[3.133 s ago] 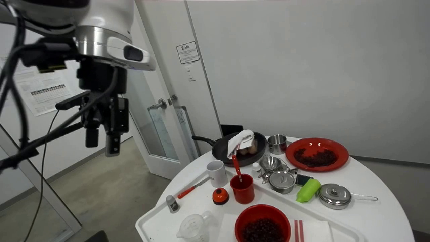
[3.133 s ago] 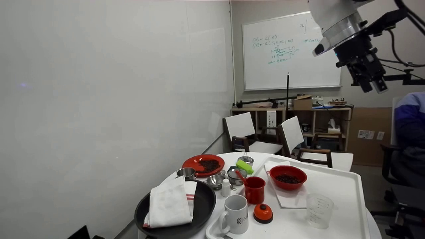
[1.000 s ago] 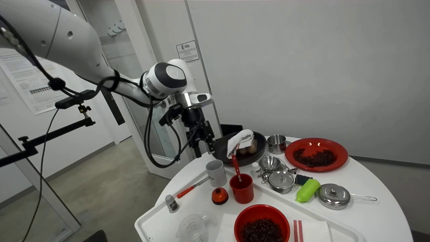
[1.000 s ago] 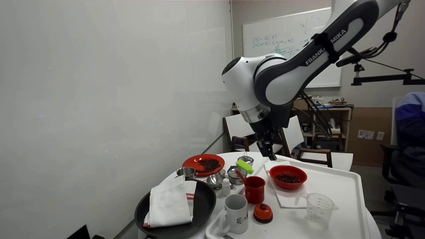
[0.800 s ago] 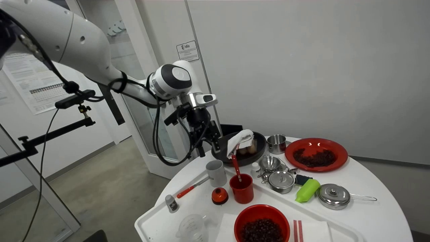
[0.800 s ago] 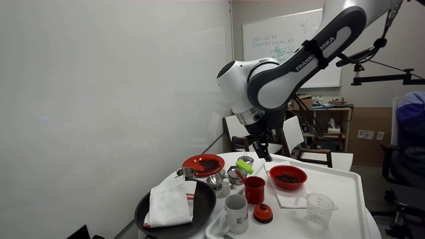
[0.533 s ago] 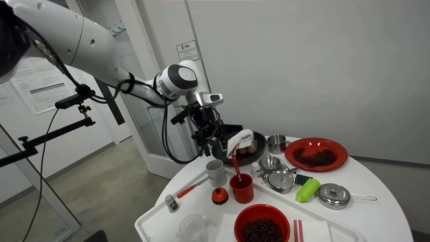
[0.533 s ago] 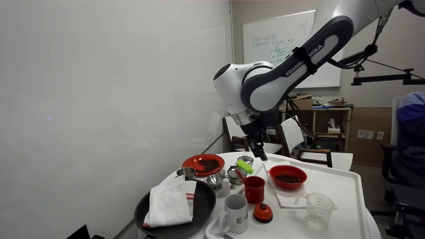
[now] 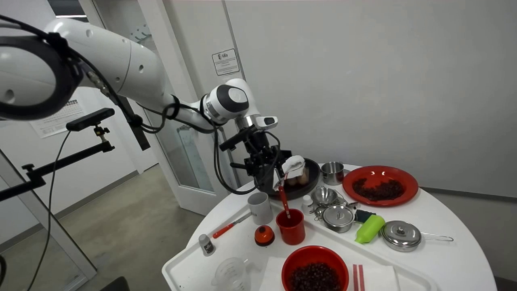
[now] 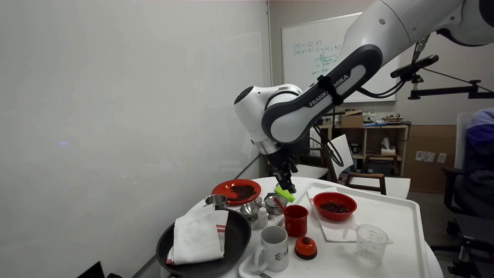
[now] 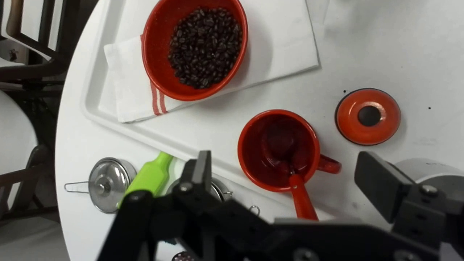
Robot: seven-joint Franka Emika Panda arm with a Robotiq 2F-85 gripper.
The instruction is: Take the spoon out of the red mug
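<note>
The spoon stands tilted in the red mug, its red handle (image 9: 284, 203) leaning out over the rim; the handle also shows in an exterior view (image 10: 280, 205) and in the wrist view (image 11: 303, 199). Its lower end is hidden inside the mug. The red mug (image 9: 291, 231) stands upright on the white tray, and shows in an exterior view (image 10: 296, 222) and in the wrist view (image 11: 256, 159). My gripper (image 11: 285, 170) is open and empty, above the mug. In the wrist view the mug and handle lie between the spread fingers. The gripper also shows in both exterior views (image 9: 269, 181) (image 10: 287, 188).
The red bowl (image 10: 335, 206) of beans, orange timer-like knob (image 10: 305, 248), white mug (image 10: 274, 249) and clear measuring cup (image 10: 371, 245) stand near the red mug on the tray (image 10: 405, 239). Metal pots (image 9: 338, 218), a green bottle (image 9: 370, 229) and a black pan (image 10: 241, 231) stand beside it.
The arm has come down from high above and swung in over the table, moving right in one exterior picture and left in the opposite one. The mug and spoon have not moved.
</note>
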